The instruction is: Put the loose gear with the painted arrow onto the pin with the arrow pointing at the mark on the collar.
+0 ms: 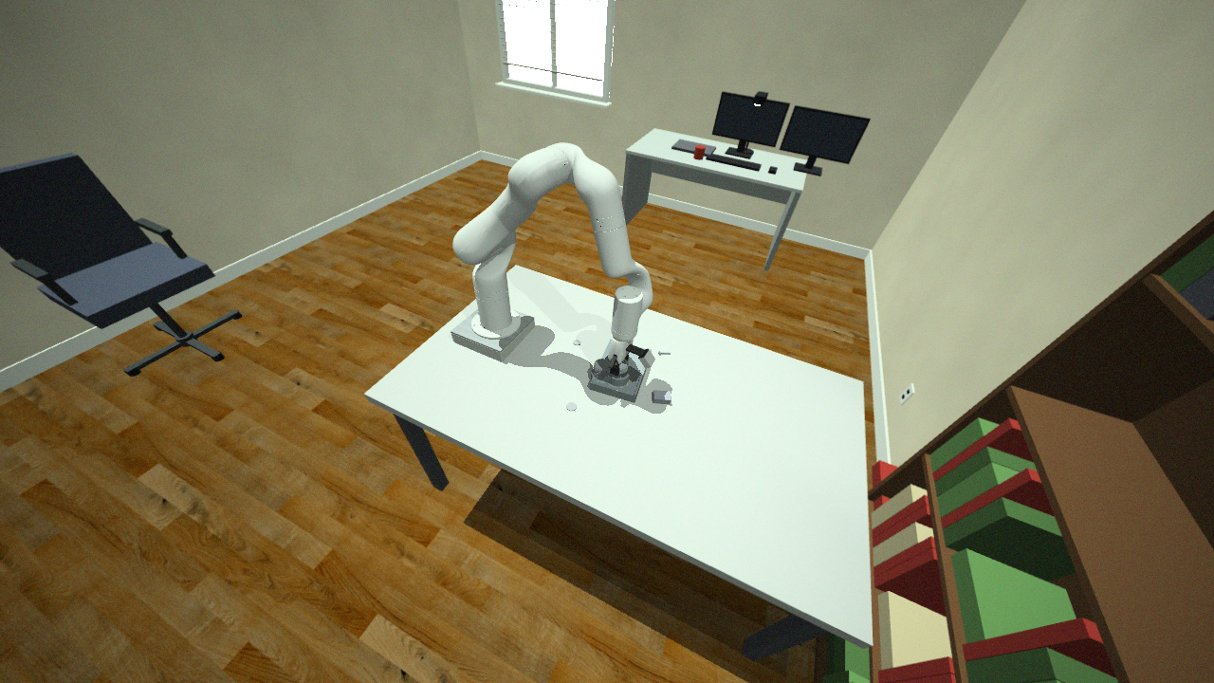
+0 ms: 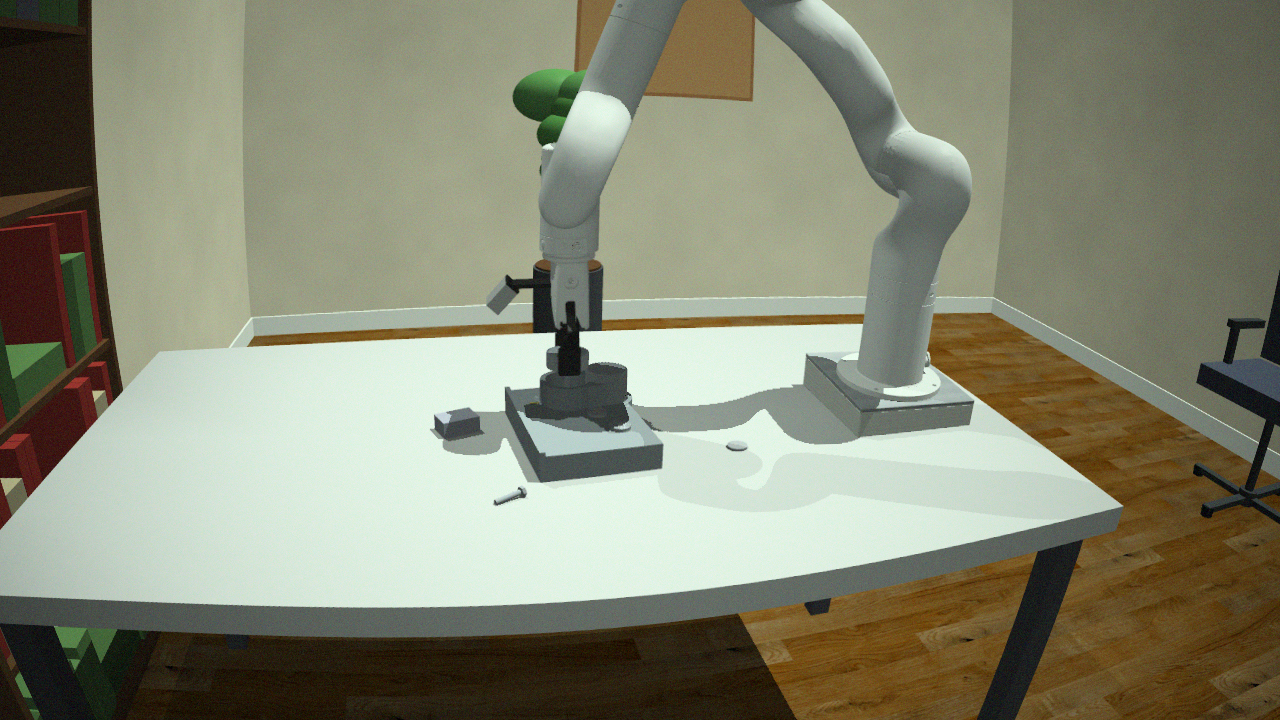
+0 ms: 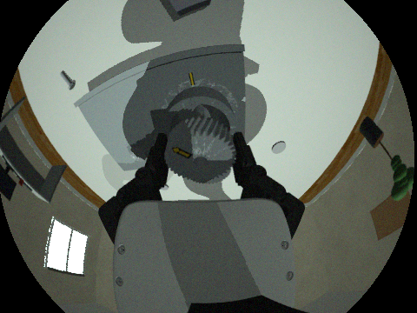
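Observation:
My gripper (image 3: 200, 143) (image 2: 567, 351) (image 1: 616, 365) is shut on the loose toothed gear (image 3: 205, 129) (image 2: 582, 358) and holds it by its rim just over the collar (image 3: 200, 96) (image 2: 565, 391) on the grey timing case (image 3: 110, 107) (image 2: 586, 452) (image 1: 613, 389). The gear's yellow arrow (image 3: 182, 152) lies on its near left part. The yellow mark (image 3: 191, 79) sits on the collar's far side, so the two do not line up. The gear hides the pin. A second gear (image 2: 611, 376) sits on the case beside the collar.
A small grey block (image 2: 456, 420) (image 1: 661, 396) lies just beyond the case. A bolt (image 3: 69, 80) (image 2: 510, 495) (image 1: 663, 352) and a washer (image 3: 278, 146) (image 2: 736, 445) (image 1: 571, 406) lie on the white table. The arm's base (image 2: 886, 402) stands at one side.

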